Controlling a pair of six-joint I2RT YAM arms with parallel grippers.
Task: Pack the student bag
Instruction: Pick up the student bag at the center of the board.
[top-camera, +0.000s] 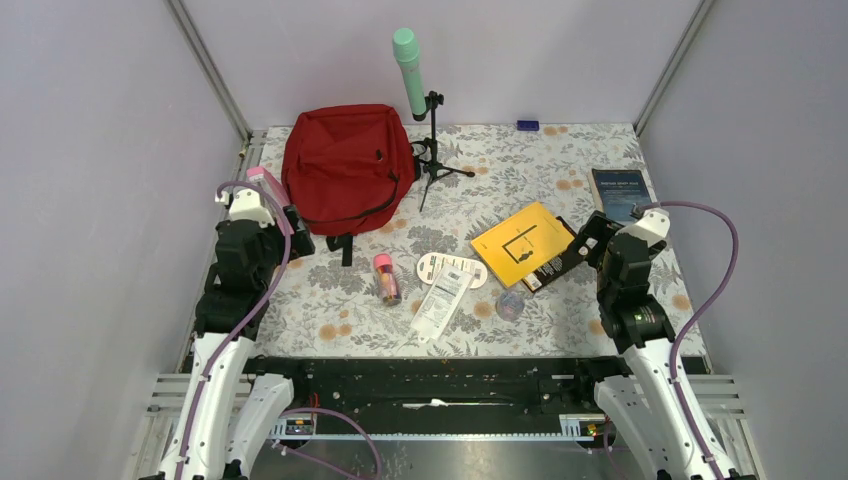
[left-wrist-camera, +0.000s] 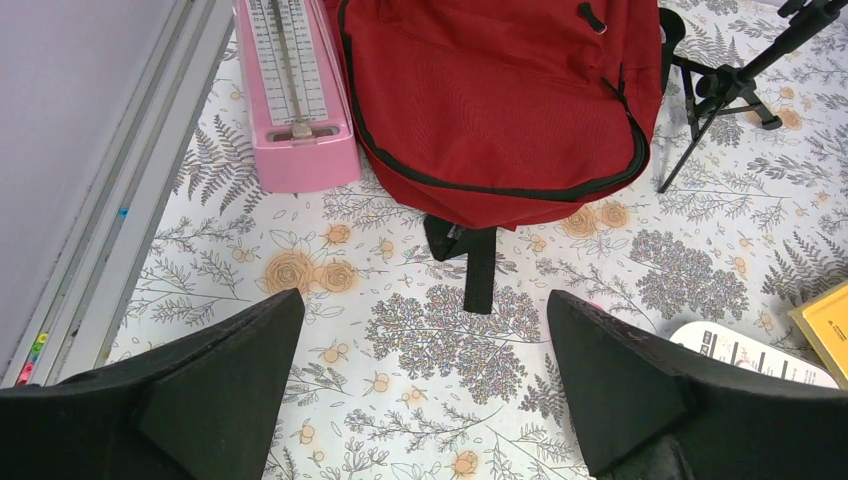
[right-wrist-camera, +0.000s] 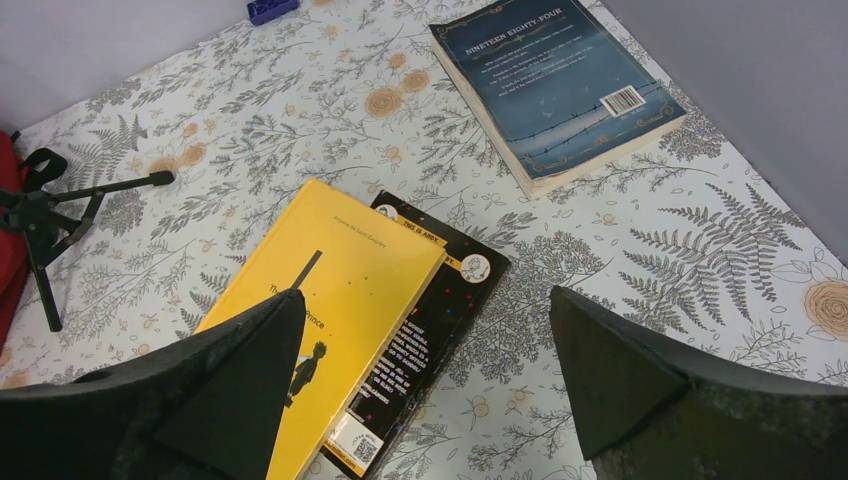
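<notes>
The student bag (top-camera: 345, 165) is a big red backpack lying flat at the back left of the table, and no opening shows in it. From the left wrist view the student bag (left-wrist-camera: 500, 90) fills the top, with a black strap (left-wrist-camera: 478, 265) trailing toward me. My left gripper (left-wrist-camera: 425, 300) hangs open over bare cloth just short of that strap, holding nothing. My left gripper (top-camera: 292, 238) sits off the bag's near-left corner. My right gripper (right-wrist-camera: 425, 295) is open and empty just right of a yellow book (right-wrist-camera: 330, 320). My right gripper (top-camera: 585, 242) is at mid right.
The yellow book (top-camera: 522, 240) lies on a black book (right-wrist-camera: 430, 310). A dark blue book (right-wrist-camera: 555, 90) is at the right edge. A pink metronome (left-wrist-camera: 295, 90) lies left of the bag. A pink-capped tube (top-camera: 386, 278) and white packet (top-camera: 445, 290) are near the centre, and a mint microphone on its tripod (top-camera: 432, 150) is at the back, just right of the bag.
</notes>
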